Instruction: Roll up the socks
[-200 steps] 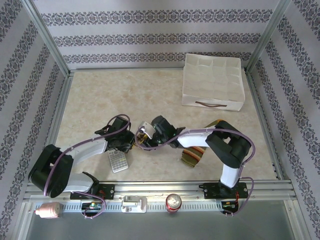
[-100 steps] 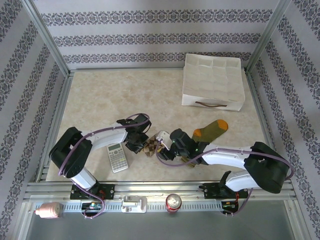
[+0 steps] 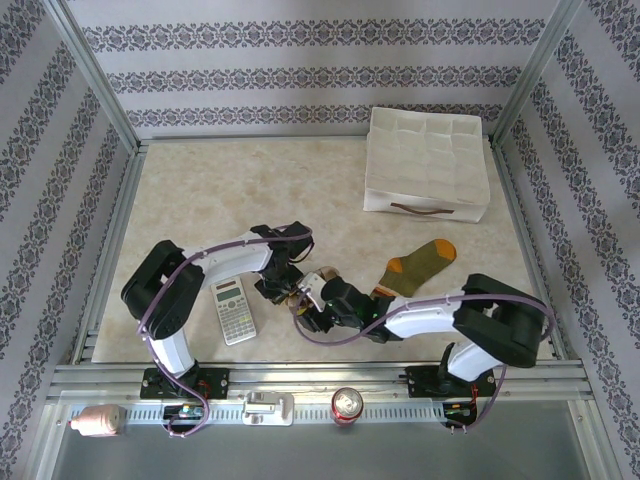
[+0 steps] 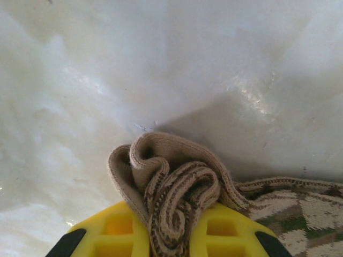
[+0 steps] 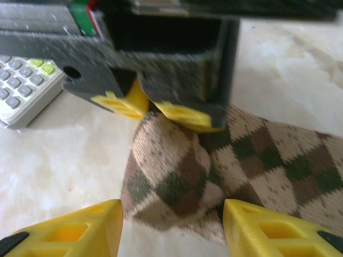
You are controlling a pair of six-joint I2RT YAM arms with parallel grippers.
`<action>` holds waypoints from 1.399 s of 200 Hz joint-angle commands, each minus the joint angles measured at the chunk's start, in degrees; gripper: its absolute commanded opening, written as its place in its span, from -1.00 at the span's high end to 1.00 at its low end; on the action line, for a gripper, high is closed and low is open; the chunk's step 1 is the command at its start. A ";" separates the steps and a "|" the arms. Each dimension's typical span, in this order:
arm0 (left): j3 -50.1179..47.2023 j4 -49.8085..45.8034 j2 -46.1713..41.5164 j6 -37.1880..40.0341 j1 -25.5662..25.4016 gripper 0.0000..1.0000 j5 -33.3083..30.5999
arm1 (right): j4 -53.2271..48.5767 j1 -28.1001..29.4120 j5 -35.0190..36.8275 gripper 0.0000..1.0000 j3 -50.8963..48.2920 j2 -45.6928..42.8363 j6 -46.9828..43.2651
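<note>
Left claw (image 4: 169, 222) pinches the argyle sock (image 4: 171, 179) tight, its beige cuff bunched between yellow fingers (image 4: 115, 233). Brown-and-beige diamonds lie folded at the table's (image 3: 250, 190) 6 o'clock, and the right claw (image 5: 172, 225) is spread wide astride the fold. The green sock (image 3: 415, 265), orange-heeled, lies flat between its 3 and 4 o'clock.

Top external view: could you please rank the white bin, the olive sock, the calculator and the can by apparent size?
1. White bin, clearly largest.
2. Olive sock and calculator: visible areas look alike, and the right arm hides part of the sock, so unranked.
3. Can, smallest.
</note>
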 commanded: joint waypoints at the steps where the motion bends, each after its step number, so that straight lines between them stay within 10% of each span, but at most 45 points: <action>1: -0.90 -8.48 3.24 1.03 -0.75 1.00 -0.74 | 2.29 0.95 1.66 -0.02 3.40 2.72 1.00; 51: -0.14 -7.07 3.76 1.44 -0.75 1.00 0.16 | -1.75 1.21 2.63 0.07 8.38 7.89 1.45; 95: -0.27 -5.61 1.14 1.88 -0.59 0.97 0.24 | -5.94 0.89 3.75 0.69 9.50 10.43 4.35; 106: -0.93 -4.50 -0.39 1.80 -0.34 0.73 0.42 | -5.91 0.87 3.88 1.00 8.48 9.30 5.57; 141: -6.18 4.87 -9.13 1.27 2.06 -0.37 -0.01 | -5.09 0.78 1.26 1.00 2.58 6.10 9.91; 162: -9.68 12.39 -14.45 2.10 3.91 -0.65 -0.17 | -1.04 0.78 -1.27 1.00 -3.08 5.82 13.59; 280: -32.58 41.29 -31.18 2.52 -0.27 0.08 2.50 | 23.02 -5.94 -11.45 1.00 -18.40 14.52 27.60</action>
